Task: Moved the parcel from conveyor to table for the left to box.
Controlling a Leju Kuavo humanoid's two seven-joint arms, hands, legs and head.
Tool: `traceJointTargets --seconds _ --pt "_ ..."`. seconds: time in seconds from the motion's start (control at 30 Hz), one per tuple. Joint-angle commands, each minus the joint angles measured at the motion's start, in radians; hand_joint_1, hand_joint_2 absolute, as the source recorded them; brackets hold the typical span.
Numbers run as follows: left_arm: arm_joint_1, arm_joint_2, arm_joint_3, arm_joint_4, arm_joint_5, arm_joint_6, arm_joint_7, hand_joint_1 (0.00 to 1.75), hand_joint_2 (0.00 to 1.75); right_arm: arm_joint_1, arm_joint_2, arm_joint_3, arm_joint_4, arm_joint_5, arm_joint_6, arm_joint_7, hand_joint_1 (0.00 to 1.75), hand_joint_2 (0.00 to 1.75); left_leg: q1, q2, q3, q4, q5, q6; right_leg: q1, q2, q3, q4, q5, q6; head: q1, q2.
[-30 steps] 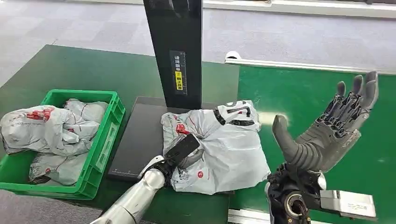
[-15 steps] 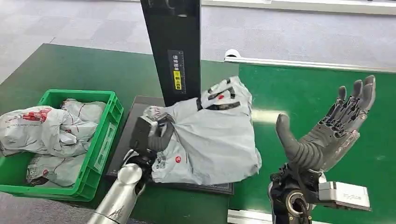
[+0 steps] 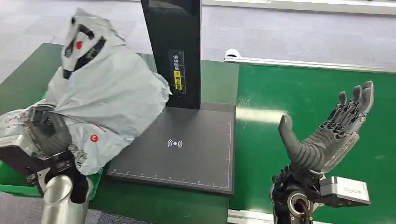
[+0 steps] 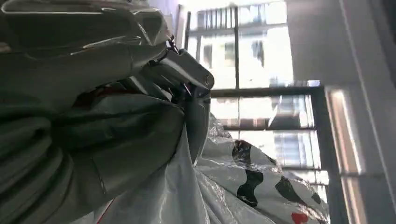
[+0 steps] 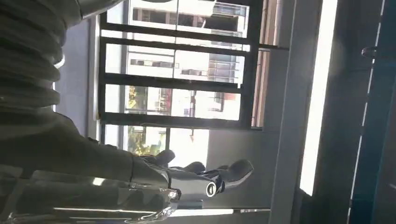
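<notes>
A dark green tabletop [image 3: 116, 70] runs along the left, meeting a brighter green conveyor [image 3: 299, 107] on the right, with grey carpet beyond both. On the tabletop lies a flat black scanner pad [image 3: 187, 144] with a white wireless mark, and a tall black post [image 3: 175, 46] with a yellow label rises from its far edge. The left hand [image 3: 46, 135] grips the grey plastic parcel [image 3: 107, 93] at its near, lower corner and holds it raised over the left side of the scene, the bag billowing upward with its black-and-white printed end at the top. In the left wrist view the crumpled film of the parcel is bunched against the hand's fingers [image 4: 187, 74]. A green crate [image 3: 14, 186] shows just beneath the parcel at the near left. The right hand [image 3: 327, 135] hovers over the conveyor, palm up, fingers spread wide and holding nothing.
</notes>
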Motion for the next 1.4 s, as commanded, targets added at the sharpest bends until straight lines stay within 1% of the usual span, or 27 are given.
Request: traceJointTargets --seconds 0.03,0.27,0.33,0.37,0.43,0.6,0.67,0.73,0.77,0.8,0.83,0.87,0.9,0.93,0.97,1.0,1.03,1.07,1.1,1.13,1.2,1.23,1.27,1.3,1.33,1.37,1.4 --pt "-0.029 0.058 0.379 0.18 -0.074 0.12 0.029 1.75 1.75 0.015 -0.005 -0.018 0.04 -0.009 -0.012 0.022 0.0 1.75 0.0 0.003 0.003 -0.002 0.001 0.0 0.0 0.003 0.002 -0.002 0.001 -0.001 0.0 0.0" --pt "-0.086 0.096 0.392 0.419 -0.371 0.157 0.145 1.75 1.75 0.042 -0.011 -0.022 0.016 -0.014 -0.023 0.033 0.0 1.75 0.0 -0.001 0.005 -0.005 0.003 0.0 0.001 -0.001 0.004 -0.005 0.002 -0.001 0.0 0.0" --pt "-0.108 0.122 0.365 0.549 -0.592 0.173 0.301 1.75 1.75 0.048 -0.009 -0.019 0.01 -0.009 -0.026 0.043 0.0 1.75 0.0 -0.001 0.004 -0.004 0.002 0.0 0.0 -0.001 0.003 -0.004 0.002 -0.001 0.0 0.0" --pt "-0.115 0.12 0.368 0.564 -0.596 0.171 0.3 1.75 1.75 0.05 -0.009 -0.019 0.008 -0.008 -0.026 0.044 0.0 1.75 0.0 -0.001 0.004 -0.004 0.003 0.0 0.0 -0.001 0.004 -0.003 0.001 -0.001 0.0 0.0" --pt "-0.15 0.139 0.352 0.698 -0.757 0.147 0.391 1.75 1.75 0.053 -0.009 -0.014 0.007 0.0 -0.023 0.056 0.0 1.75 0.0 -0.002 0.004 -0.005 0.004 0.0 0.0 -0.001 0.004 -0.005 0.002 -0.001 0.0 0.0" --pt "-0.193 0.149 0.336 0.842 -0.903 0.132 0.466 1.75 1.75 0.048 -0.01 -0.01 0.018 0.001 -0.013 0.064 0.0 1.75 -0.001 -0.004 0.004 -0.004 0.003 0.0 0.0 -0.003 0.003 -0.002 0.001 -0.001 0.0 0.0" --pt "-0.207 0.165 0.309 0.893 -1.007 0.138 0.547 1.75 1.75 0.039 -0.007 -0.007 0.023 0.001 -0.009 0.069 0.0 1.75 0.0 -0.005 0.005 -0.005 0.005 -0.001 0.0 -0.004 0.005 -0.005 0.003 -0.002 -0.002 0.0" --pt "-0.226 0.19 0.263 0.948 -1.167 0.174 0.675 1.75 1.75 0.028 -0.001 -0.003 0.026 0.002 -0.002 0.078 0.0 1.75 -0.001 -0.012 0.008 -0.006 0.007 -0.001 -0.001 -0.012 0.009 -0.004 0.002 -0.003 -0.001 0.0" --pt "-0.228 0.191 0.264 0.95 -1.169 0.172 0.676 1.75 1.75 0.026 0.0 -0.002 0.027 0.003 -0.002 0.079 0.0 1.75 -0.002 -0.015 0.012 -0.005 0.005 -0.001 -0.003 -0.015 0.012 -0.001 -0.002 -0.003 0.0 0.0" --pt "-0.239 0.2 0.258 0.973 -1.251 0.185 0.731 1.75 1.75 0.027 0.004 -0.003 0.028 0.007 -0.002 0.086 0.0 1.75 -0.002 -0.015 0.01 -0.007 0.007 -0.002 -0.002 -0.015 0.011 -0.002 0.001 -0.004 0.0 0.0" --pt "-0.249 0.201 0.271 0.983 -1.295 0.19 0.751 1.75 1.75 0.028 0.006 -0.003 0.029 0.009 -0.001 0.089 0.0 1.75 -0.003 -0.017 0.015 -0.008 0.003 0.0 -0.004 -0.017 0.015 -0.001 -0.002 -0.004 0.0 0.0" --pt "-0.256 0.202 0.278 0.988 -1.32 0.194 0.761 1.75 1.75 0.029 0.008 -0.002 0.029 0.012 0.0 0.091 0.0 1.75 -0.003 -0.015 0.008 -0.01 0.007 -0.001 -0.003 -0.015 0.007 -0.002 0.003 -0.005 -0.001 0.0" --pt "-0.269 0.197 0.302 0.98 -1.31 0.22 0.728 1.75 1.75 0.033 0.011 -0.005 0.029 0.014 -0.004 0.091 0.0 1.75 -0.003 -0.015 0.01 -0.009 0.006 -0.001 -0.004 -0.015 0.009 0.0 0.002 -0.005 0.0 0.0" --pt "-0.28 0.195 0.311 0.978 -1.31 0.223 0.72 1.75 1.75 0.035 0.011 -0.006 0.029 0.015 -0.004 0.091 0.0 1.75 -0.004 -0.017 0.019 -0.008 0.0 -0.001 -0.005 -0.017 0.018 0.002 -0.004 -0.004 -0.001 0.0" --pt "-0.285 0.195 0.311 0.976 -1.31 0.221 0.72 1.75 1.75 0.036 0.01 -0.007 0.029 0.015 -0.004 0.091 0.0 1.75 -0.002 -0.014 0.009 -0.009 0.005 -0.002 -0.003 -0.015 0.008 0.001 0.002 -0.006 0.0 0.0" --pt "-0.285 0.181 0.334 0.947 -1.276 0.25 0.673 1.66 1.75 0.039 0.012 -0.011 0.027 0.015 -0.006 0.091 0.0 1.75 -0.002 -0.017 0.018 -0.006 -0.001 -0.002 -0.003 -0.018 0.017 0.004 -0.003 -0.007 -0.001 0.0" --pt "-0.286 0.17 0.352 0.92 -1.238 0.284 0.619 0.17 1.75 0.04 0.012 -0.014 0.026 0.014 -0.006 0.091 0.0 1.75 -0.002 -0.015 0.008 -0.007 0.004 -0.003 -0.003 -0.016 0.006 0.004 0.003 -0.008 0.0 0.0" --pt "-0.286 0.156 0.368 0.884 -1.193 0.293 0.569 0.0 1.75 0.041 0.012 -0.015 0.027 0.013 -0.006 0.09 0.0 1.75 -0.002 -0.018 0.018 -0.006 0.001 -0.002 -0.003 -0.019 0.016 0.005 -0.002 -0.008 -0.001 0.0" --pt "-0.283 0.134 0.388 0.832 -1.095 0.293 0.481 0.0 1.75 0.041 0.01 -0.017 0.029 0.011 -0.009 0.087 0.0 1.75 -0.002 -0.019 0.02 -0.007 0.003 -0.003 -0.003 -0.022 0.018 0.006 -0.003 -0.01 0.0 0.0" --pt "-0.281 0.117 0.401 0.788 -1.032 0.293 0.419 0.0 1.75 0.041 0.009 -0.018 0.03 0.009 -0.01 0.084 0.0 1.75 0.0 -0.018 0.009 -0.007 0.01 -0.005 -0.001 -0.021 0.007 0.005 0.002 -0.011 0.0 0.0" --pt "-0.277 0.108 0.4 0.767 -0.986 0.293 0.384 0.0 1.75 0.04 0.007 -0.019 0.035 0.007 -0.011 0.08 0.0 1.75 0.001 -0.02 0.019 -0.01 0.011 -0.005 0.0 -0.025 0.011 0.002 0.0 -0.013 0.0 0.0" --pt "-0.263 0.074 0.436 0.685 -0.948 0.293 0.306 0.0 1.75 0.038 0.006 -0.018 0.039 0.004 -0.016 0.074 0.0 1.75 0.002 -0.017 0.003 -0.012 0.018 -0.004 0.002 -0.021 -0.005 -0.002 0.009 -0.013 0.0 0.0" --pt "-0.257 0.064 0.437 0.656 -0.89 0.293 0.26 0.0 1.75 0.038 0.004 -0.016 0.043 0.002 -0.019 0.071 0.0 1.75 0.002 -0.018 0.017 -0.01 0.013 -0.006 0.001 -0.023 0.01 0.001 0.001 -0.013 0.0 0.0" --pt "-0.257 0.064 0.437 0.656 -0.89 0.293 0.26 0.0 1.75 0.038 0.004 -0.016 0.043 0.002 -0.019 0.071 0.0 1.75 0.002 -0.017 0.013 -0.011 0.016 -0.009 0.001 -0.022 0.006 0.0 0.003 -0.013 0.0 0.0" --pt "-0.237 0.043 0.43 0.589 -0.772 0.293 0.176 0.0 1.75 0.038 0.001 -0.013 0.054 -0.003 -0.023 0.063 0.0 1.75 0.002 -0.018 0.017 -0.012 0.014 -0.008 0.001 -0.023 0.01 0.0 0.001 -0.012 0.0 0.0" --pt "-0.231 0.043 0.419 0.576 -0.767 0.293 0.181 0.0 1.75 0.037 0.001 -0.012 0.058 -0.004 -0.023 0.06 0.0 1.75 0.002 -0.016 0.015 -0.012 0.015 -0.008 0.001 -0.021 0.008 -0.002 0.003 -0.012 0.0 0.0" --pt "-0.224 0.042 0.409 0.557 -0.744 0.293 0.176 0.0 1.75 0.037 0.001 -0.012 0.06 -0.005 -0.024 0.058 0.0 1.75 0.001 -0.015 0.021 -0.012 0.012 -0.009 0.001 -0.021 0.014 -0.001 0.0 -0.012 0.0 0.0"
